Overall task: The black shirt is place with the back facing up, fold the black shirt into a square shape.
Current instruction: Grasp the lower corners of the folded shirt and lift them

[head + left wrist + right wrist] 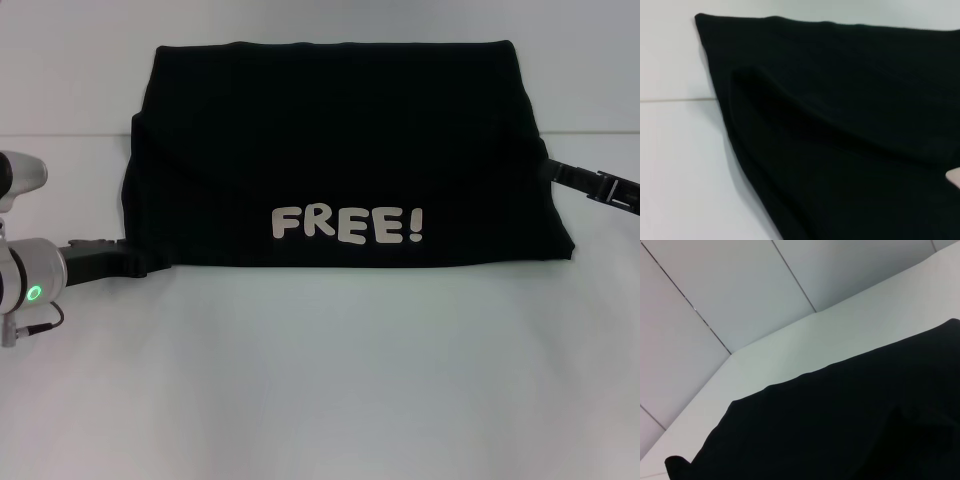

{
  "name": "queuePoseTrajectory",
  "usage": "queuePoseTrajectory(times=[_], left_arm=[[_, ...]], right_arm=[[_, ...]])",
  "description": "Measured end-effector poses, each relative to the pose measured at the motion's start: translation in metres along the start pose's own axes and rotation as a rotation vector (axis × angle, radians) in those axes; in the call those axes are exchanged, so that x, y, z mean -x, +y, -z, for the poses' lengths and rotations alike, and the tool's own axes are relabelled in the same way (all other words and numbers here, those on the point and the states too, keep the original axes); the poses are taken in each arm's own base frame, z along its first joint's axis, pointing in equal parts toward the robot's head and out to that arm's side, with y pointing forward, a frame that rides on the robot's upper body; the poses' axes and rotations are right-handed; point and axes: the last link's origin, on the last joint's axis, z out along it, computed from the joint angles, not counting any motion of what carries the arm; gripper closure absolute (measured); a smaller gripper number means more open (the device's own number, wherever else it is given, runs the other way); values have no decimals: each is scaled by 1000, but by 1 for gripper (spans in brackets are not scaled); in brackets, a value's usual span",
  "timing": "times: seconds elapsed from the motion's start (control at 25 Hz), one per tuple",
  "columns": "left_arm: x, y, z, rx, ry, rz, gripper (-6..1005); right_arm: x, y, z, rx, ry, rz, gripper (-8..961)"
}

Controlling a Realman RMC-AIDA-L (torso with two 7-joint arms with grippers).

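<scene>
Two grippers flank the black shirt (340, 150), which lies folded into a broad band across the far middle of the white table (320, 380), its "FREE!" lettering (347, 225) facing up near the near edge. Left gripper (135, 258) meets the near-left corner; right gripper (552, 170) meets the right edge. Whether either gripper's fingers are open or closed cannot be told.

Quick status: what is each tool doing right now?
Left tool: at the black shirt near-left edge; grip cannot be told.
Right tool: at the shirt's right edge; grip cannot be told.
</scene>
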Motion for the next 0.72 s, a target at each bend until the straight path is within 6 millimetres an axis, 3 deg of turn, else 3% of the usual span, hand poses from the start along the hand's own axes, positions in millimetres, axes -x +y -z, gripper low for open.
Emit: queuePoseTrajectory(times=[0.04,0.24,0.36,0.72], left_arm=[[0,0,0,-3,-2,-3,109],[0,2,1,12,4,-1,303],[-1,3,1,20,2,-6,529],[-3,3,1,20,3,-13,881]], right_arm=[[0,0,0,0,0,0,187],[0,-1,1,-2,0,-1,186],[0,-1,1,-3,0,-1,186],[1,-2,2,-5,-1,1,187]])
